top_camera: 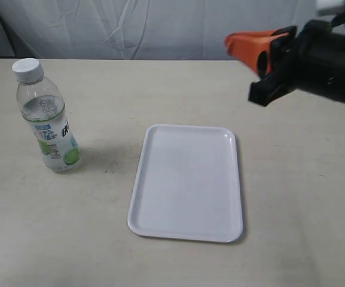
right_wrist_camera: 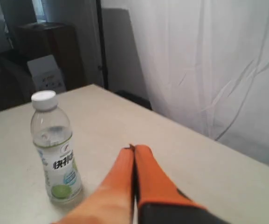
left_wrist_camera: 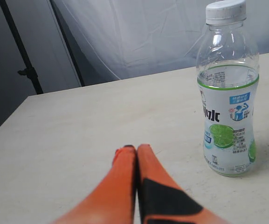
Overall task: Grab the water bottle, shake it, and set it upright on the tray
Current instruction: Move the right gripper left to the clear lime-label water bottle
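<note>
exterior view: the water bottle (top_camera: 45, 116) stood upright on the table (top_camera: 304, 197) at the left, cap on, well apart from the tray (top_camera: 187, 179), which lay flat near the middle. i had the right gripper (top_camera: 232, 43) in the air at the far right, its orange fingers pressed together and touching neither item. left wrist view: the left gripper (left_wrist_camera: 134, 149) was high over the table, fingers likewise pressed together, near the bottle but clear of it
</note>
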